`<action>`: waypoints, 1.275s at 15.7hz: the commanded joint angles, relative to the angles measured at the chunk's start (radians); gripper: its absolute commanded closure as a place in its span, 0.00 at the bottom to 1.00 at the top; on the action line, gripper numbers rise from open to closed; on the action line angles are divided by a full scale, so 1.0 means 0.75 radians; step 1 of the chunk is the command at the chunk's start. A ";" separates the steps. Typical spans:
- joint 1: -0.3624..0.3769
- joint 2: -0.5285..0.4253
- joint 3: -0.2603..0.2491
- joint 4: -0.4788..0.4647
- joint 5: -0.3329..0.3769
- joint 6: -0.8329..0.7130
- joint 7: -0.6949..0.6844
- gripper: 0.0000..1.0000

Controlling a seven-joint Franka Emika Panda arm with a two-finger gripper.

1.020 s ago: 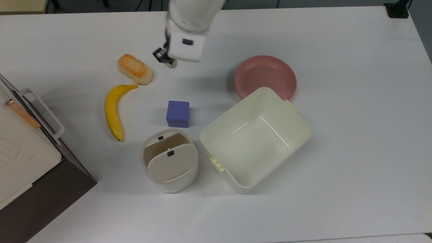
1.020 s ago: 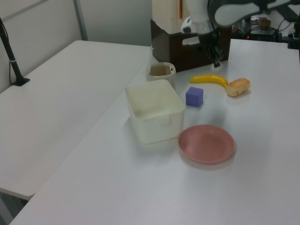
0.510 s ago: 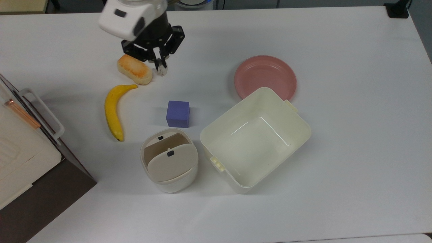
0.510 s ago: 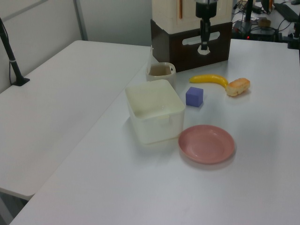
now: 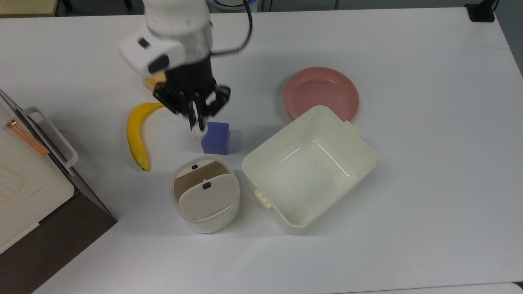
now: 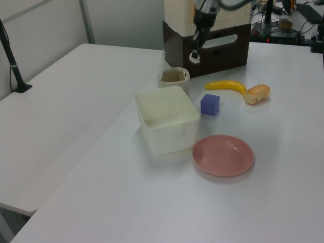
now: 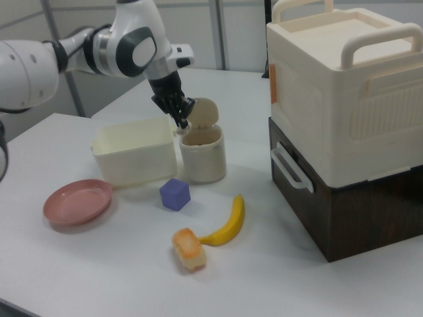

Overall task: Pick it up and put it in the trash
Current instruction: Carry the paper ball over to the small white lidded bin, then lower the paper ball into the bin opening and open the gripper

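In the top view you see the pincer [image 5: 197,130] hanging above the smooth white table [image 5: 408,204], its black fingers pinched together on the paper ball [image 5: 197,131] — a tiny crumpled white wad at the fingertips. It sits just at the top view's left of the matte purple cube [image 5: 215,138]. Below it stands the bin [image 5: 205,194], rounded and off-white, with a flat beige swing lid tipped part open and two small black tabs. Beside the bin lies the cream tub [image 5: 309,168], glossy and rectangular with rounded corners. You also see a curved yellow banana [image 5: 136,134], a shallow pink plate [image 5: 321,93], and the bread roll [image 5: 152,83] mostly hidden under the arm. Half a second ago the pincer was next to the roll; it has since moved past the banana's tip toward the bin.

In the left view the pincer [image 6: 194,56] hangs in the air in front of the dark brown cabinet [image 6: 212,50], above and just to the left view's right of the bin [image 6: 173,78], with the white wad [image 6: 194,57] at its tip. It has shifted toward the left view's left since the frame before — nothing on the table has moved.

In the right view the fingers are clamped on the wad [image 7: 182,127] just at the bin's [image 7: 202,155] rim, in front of the raised lid. The cube [image 7: 175,194], banana [image 7: 228,224] and browned roll [image 7: 190,249] lie nearer you, the plate [image 7: 77,201] at the right view's left.
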 commanded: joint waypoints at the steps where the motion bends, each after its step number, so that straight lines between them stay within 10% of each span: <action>1: 0.048 0.157 -0.015 0.194 -0.099 0.015 0.265 1.00; 10: 0.040 0.179 -0.009 0.207 -0.150 0.095 0.431 0.98; 17: 0.034 0.188 -0.004 0.207 -0.151 0.091 0.429 0.00; 20: 0.030 0.183 -0.002 0.207 -0.153 0.083 0.421 0.00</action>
